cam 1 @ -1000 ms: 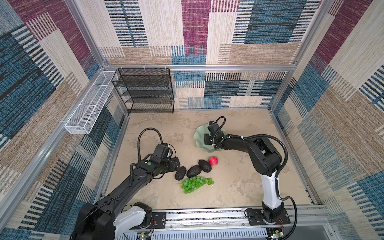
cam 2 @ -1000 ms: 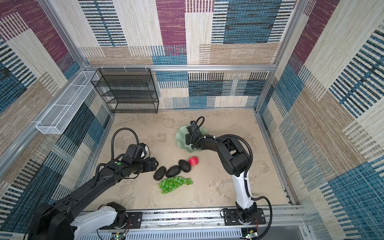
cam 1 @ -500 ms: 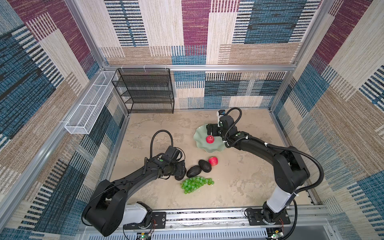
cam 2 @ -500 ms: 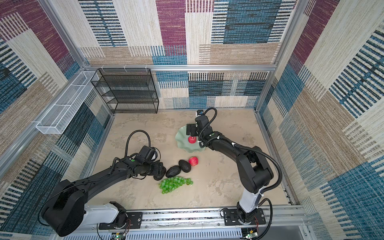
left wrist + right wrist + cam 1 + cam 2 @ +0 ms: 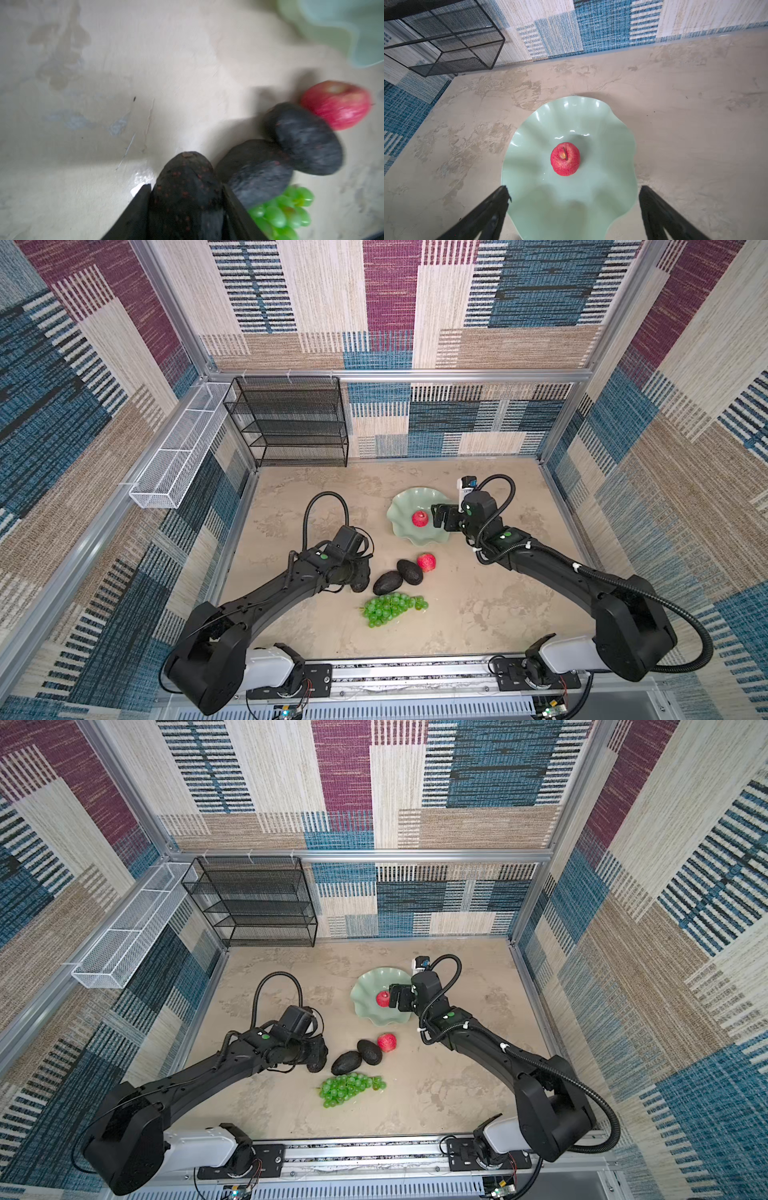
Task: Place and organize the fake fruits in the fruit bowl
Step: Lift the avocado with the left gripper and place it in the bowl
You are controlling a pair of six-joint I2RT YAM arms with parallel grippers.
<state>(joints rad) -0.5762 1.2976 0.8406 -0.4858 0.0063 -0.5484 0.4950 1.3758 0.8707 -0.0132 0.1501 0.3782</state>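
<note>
Tabletop (image 5: 478, 614): bowl (image 5: 402, 506), apple (image 5: 427, 562), 2 avocados (image 5: 387, 582) (image 5: 409, 571), grapes (image 5: 392, 608)

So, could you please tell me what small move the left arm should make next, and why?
Probably lift the avocado straight up a little. The left fingers are shut on it while it sits low beside another avocado, so a clean rise should clear that neighbour before carrying it to the bowl, which holds one apple.

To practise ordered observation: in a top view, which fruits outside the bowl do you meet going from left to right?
The gripped avocado → middle avocado → right-hand avocado → red apple on the table. The green grapes span several of these, so they are left out.
</note>
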